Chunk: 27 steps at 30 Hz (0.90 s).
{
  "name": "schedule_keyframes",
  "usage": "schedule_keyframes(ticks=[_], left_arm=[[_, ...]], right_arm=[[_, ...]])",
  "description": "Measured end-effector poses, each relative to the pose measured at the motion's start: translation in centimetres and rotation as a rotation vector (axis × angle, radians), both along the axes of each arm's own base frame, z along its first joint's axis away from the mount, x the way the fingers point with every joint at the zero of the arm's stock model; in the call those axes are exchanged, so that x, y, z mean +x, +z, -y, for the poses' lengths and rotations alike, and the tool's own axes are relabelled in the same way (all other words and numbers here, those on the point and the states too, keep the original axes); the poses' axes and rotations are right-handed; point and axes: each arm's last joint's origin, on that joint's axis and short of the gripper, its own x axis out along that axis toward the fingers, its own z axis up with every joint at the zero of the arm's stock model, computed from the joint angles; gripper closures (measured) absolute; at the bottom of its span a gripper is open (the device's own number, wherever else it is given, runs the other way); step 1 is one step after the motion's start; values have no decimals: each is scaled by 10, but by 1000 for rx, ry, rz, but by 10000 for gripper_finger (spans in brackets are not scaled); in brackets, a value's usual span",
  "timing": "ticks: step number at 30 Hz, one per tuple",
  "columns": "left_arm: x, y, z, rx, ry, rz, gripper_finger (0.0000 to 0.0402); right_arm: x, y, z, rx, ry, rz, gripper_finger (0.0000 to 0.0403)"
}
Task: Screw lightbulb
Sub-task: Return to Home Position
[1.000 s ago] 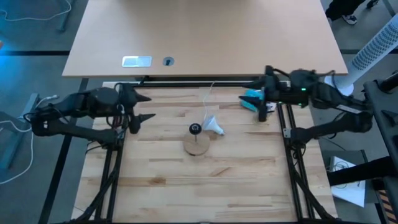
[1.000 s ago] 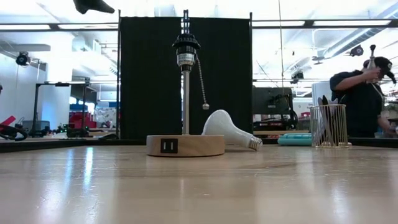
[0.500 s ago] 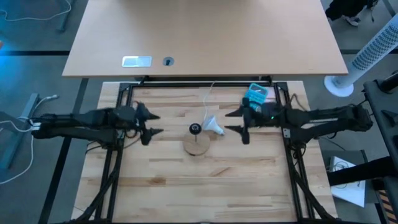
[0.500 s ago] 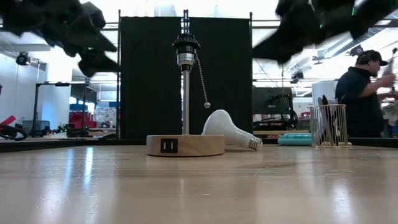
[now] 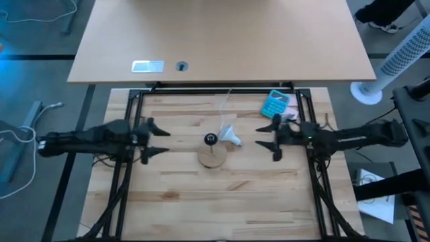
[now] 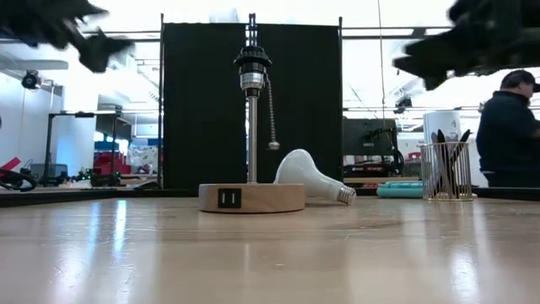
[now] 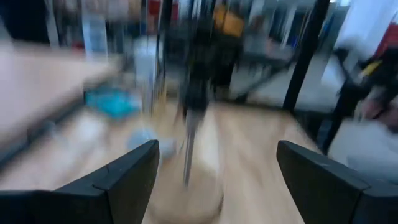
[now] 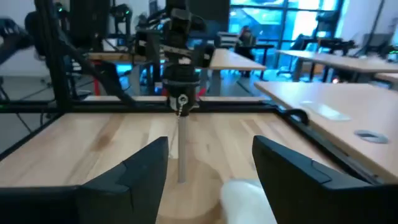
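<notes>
I had drawn both end effectors, left (image 5: 166, 141) and right (image 5: 259, 136), open and empty, back from the lamp (image 5: 212, 156), leaving the lightbulb (image 5: 230, 136) lying on the worktop (image 5: 201, 202) beside it, unscrewed.

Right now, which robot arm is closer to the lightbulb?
Right. The right arm hovers just beside the lightbulb; the left arm is farther off, beyond the lamp.
</notes>
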Motion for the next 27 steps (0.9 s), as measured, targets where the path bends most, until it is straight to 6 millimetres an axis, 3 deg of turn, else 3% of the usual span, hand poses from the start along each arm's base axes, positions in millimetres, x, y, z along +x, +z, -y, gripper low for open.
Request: schedule_keyframes(ticks=[3,7,11,19,23,27], left_arm=[[-18,10,1,6,2,142,86],[-24,2,1,-58,1,190,86],[-13,-17,1,-21,-1,130,86],[16,-76,0,44,-19,161,86],[16,-84,-1,50,-8,71,86],[14,-83,-1,80,-10,93,86]], right_arm=[[-25,-3,1,35,-89,-58,184],[-45,-15,0,79,-80,8,186],[-36,-36,-1,32,-25,3,179],[-26,-45,-1,58,-10,-110,163],[-23,-44,-2,38,27,-106,158],[-24,-38,-3,27,38,-41,154]])
